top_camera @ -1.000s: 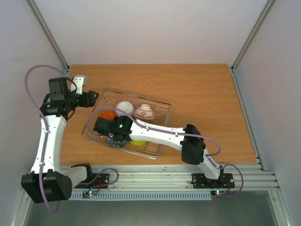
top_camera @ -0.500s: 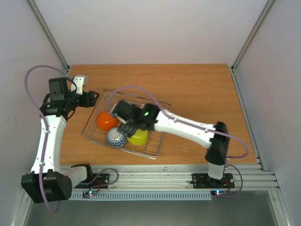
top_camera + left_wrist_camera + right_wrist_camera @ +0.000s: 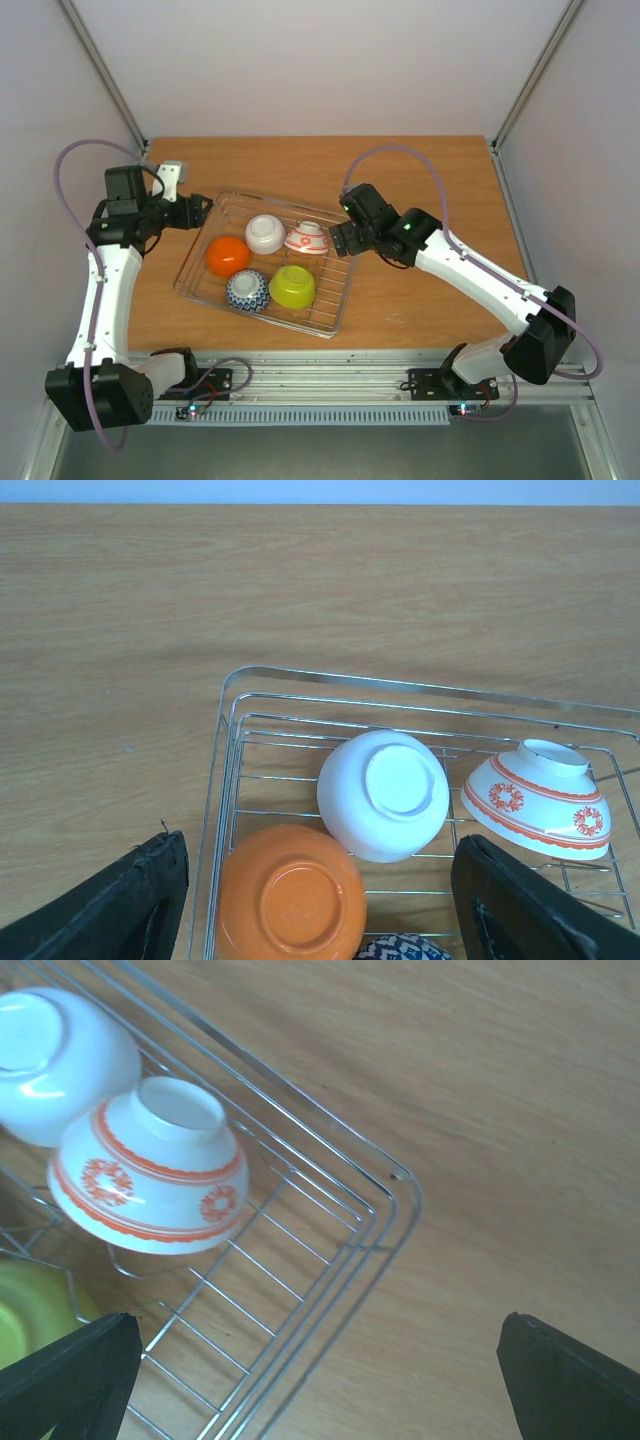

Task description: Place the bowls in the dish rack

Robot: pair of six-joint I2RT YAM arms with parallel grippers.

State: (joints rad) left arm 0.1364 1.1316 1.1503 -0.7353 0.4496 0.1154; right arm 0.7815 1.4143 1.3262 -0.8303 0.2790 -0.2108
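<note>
The dish rack (image 3: 336,318) lies left of centre on the table and holds five bowls, all upside down: orange (image 3: 228,256), plain white (image 3: 266,234), white with red pattern (image 3: 307,238), blue-and-white (image 3: 247,291) and lime green (image 3: 292,287). My left gripper (image 3: 196,209) is open and empty above the rack's far left corner. Its wrist view shows the orange bowl (image 3: 290,900), the white bowl (image 3: 385,792) and the red-patterned bowl (image 3: 540,798). My right gripper (image 3: 342,240) is open and empty above the rack's far right corner (image 3: 400,1185), beside the red-patterned bowl (image 3: 150,1170).
Bare wooden table (image 3: 440,180) lies behind and to the right of the rack. White walls close in the back and both sides. The aluminium rail (image 3: 330,380) with the arm bases runs along the near edge.
My right arm has pulled back from the rack's near left part to its far right corner, uncovering the blue-and-white bowl now lying in the rack. The left arm has not moved.
</note>
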